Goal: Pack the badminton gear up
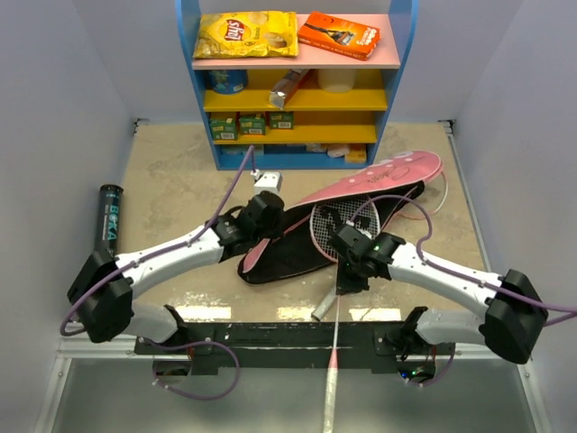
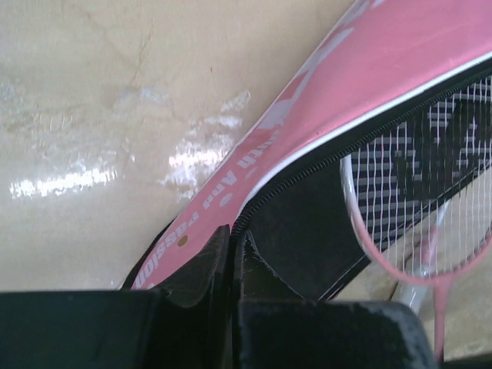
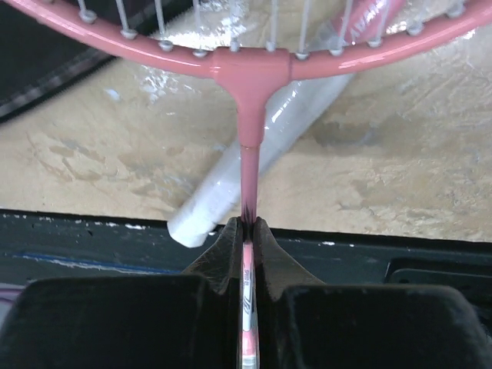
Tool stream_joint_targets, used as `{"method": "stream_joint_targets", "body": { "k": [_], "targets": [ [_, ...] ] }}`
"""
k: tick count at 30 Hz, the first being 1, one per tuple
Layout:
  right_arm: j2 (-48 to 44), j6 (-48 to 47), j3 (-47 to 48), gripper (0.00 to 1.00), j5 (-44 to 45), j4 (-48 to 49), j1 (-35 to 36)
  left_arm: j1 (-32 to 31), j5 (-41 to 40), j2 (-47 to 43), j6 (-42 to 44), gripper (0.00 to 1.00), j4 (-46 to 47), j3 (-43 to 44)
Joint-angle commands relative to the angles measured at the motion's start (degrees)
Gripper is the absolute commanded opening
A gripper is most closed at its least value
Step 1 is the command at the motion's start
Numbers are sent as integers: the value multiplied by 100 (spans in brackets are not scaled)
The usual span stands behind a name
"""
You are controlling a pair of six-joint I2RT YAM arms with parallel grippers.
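– While the pink racket bag (image 1: 383, 176) lies unzipped on the table (image 1: 180, 171), what does it hold?
– One racket (image 1: 335, 225). Its strung head rests on the black lining under the lifted pink flap, and its shaft runs out toward the table's near edge.
– What lifts the flap?
– The left tool (image 2: 232, 244), pinched tight on the flap's zip edge.
– And the right tool (image 3: 247, 231)?
– Clamped on the racket's pink shaft, just below the throat.
– How does that racket look?
– It has a thin pink frame, white strings and a slim shaft. Its pale handle reaches past the arms' bases.
– How many of each?
– There are two rackets. The second shows mainly as a white handle (image 3: 223, 192) lying on the table under the first one's shaft, and its head cannot be told apart. One black tube (image 1: 110, 216) lies at the table's left side. There is one bag.
– What is on top of the shelf?
– One yellow crisp packet (image 1: 248, 34) and one orange box (image 1: 340, 34), side by side.
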Motion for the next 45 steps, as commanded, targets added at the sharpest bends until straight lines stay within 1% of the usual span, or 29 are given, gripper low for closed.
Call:
{"method": "stream_joint_targets", "body": {
  "k": [1,4,8,10,13,16,20,25,26,27,28,29,30,33,36,37,40,43,45],
  "targets": [
    [447,77,560,0,523,263,-3,-513,-685,-581,-472,0,-188,-555],
    [816,95,692,0,637,404,-64,-725,-731,-898,-762,0,-373,-915],
    [1019,235,806,0,883,772,-170,-945,-617,-1451,-1070,0,-497,-1521],
    [1098,148,868,0,849,939,-319,-1067,-634,-1627,-1263,0,-654,-1680],
    [1134,-107,938,0,769,1238,-723,-1244,-722,-1935,-1474,0,-874,-1900],
    [1186,-282,886,0,620,1739,-1136,-1384,-766,-2216,-1720,0,-1086,-2093],
    [1466,-511,955,0,444,2598,-1557,-1543,-714,-2366,-2046,0,-1218,-2304],
    [1924,-783,1096,0,356,3146,-1831,-1657,-696,-2183,-2231,0,-1051,-2349],
    [1959,-871,1131,2,347,3225,-1840,-1657,-713,-2121,-2213,0,-1007,-2323],
    [1986,-907,1149,8,356,3260,-1840,-1657,-774,-2059,-2170,0,-920,-2288],
    [1969,-933,1158,20,321,3287,-1840,-1657,-810,-1893,-2126,0,-876,-2209],
    [1925,-1003,1184,26,216,3296,-1840,-1657,-836,-1805,-2091,0,-858,-2156],
    [1803,-1038,1202,36,242,3278,-1840,-1666,-923,-1726,-2021,0,-831,-2086],
    [1461,-1161,1272,49,163,2989,-1823,-1640,-977,-1330,-1731,0,-709,-1735],
    [1126,-1285,1272,54,75,2480,-1823,-1535,-1038,-856,-1441,0,-734,-1243],
    [855,-1285,1176,54,5,2313,-1814,-1491,-1030,-637,-1388,0,-743,-989],
    [336,-1180,843,55,-224,2049,-1726,-1280,-924,-337,-1168,0,-647,-619],
    [-51,-961,431,55,-575,1881,-1454,-1016,-723,-126,-1018,0,-498,-355],
    [-193,-776,227,54,-602,1872,-1086,-823,-529,-55,-948,0,-366,-275]
  ]
}}
